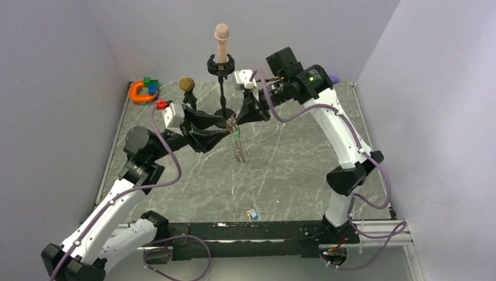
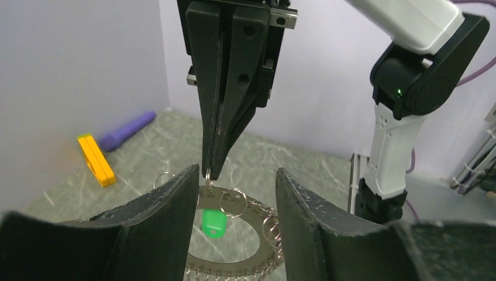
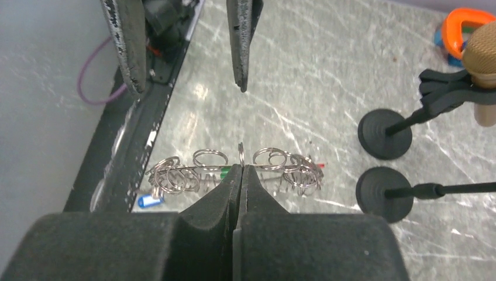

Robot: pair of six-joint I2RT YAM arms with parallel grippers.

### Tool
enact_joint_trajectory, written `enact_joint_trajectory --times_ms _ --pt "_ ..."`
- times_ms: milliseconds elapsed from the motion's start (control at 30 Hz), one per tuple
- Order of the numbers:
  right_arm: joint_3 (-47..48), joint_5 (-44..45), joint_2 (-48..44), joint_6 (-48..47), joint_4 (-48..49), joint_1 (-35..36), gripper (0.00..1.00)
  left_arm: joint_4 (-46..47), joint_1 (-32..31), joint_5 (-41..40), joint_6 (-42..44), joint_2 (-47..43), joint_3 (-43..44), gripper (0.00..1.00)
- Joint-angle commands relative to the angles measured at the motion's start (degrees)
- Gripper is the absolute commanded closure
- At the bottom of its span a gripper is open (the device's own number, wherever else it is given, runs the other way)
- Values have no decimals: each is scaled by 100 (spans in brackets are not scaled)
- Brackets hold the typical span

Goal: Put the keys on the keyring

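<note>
right gripper (image 3: 240, 167): jaws shut tight on keyring (image 2: 270, 249) rim, its 12 o'clock end
left gripper (image 2: 237, 187): jaws half-wide, flanking keyring, holding nothing
keyring: above counter (image 1: 292, 164) centre
green key (image 2: 213, 223): in keyring hole

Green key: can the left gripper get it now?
Probably yes. The open left gripper faces the green key, hanging by the keyring just ahead of its gap. Only the shut right gripper, pinching the keyring's rim, crowds it.

keyring (image 2: 264, 253) cut off at the bottom edge, sides hidden behind the left gripper (image 2: 237, 172), red key (image 3: 321, 165) only a tiny speck
</note>
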Motion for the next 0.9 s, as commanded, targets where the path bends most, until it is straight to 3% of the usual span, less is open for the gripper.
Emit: enact_joint_trajectory --times_ms 0,400,633,867 --pt "526 1011 67 -1052 -1342 323 100 -1887 33 468 912 210 701 44" --pt "460 1744 63 -1107 -1341 674 100 -3249 -324 509 1907 885 1399 52" --pt "427 1689 86 -1078 -1338 674 100 -2765 -518 469 1632 910 1143 55" --pt "420 1579 69 -1080 -1338 674 100 -2856 -634 263 1680 1082 1216 61"
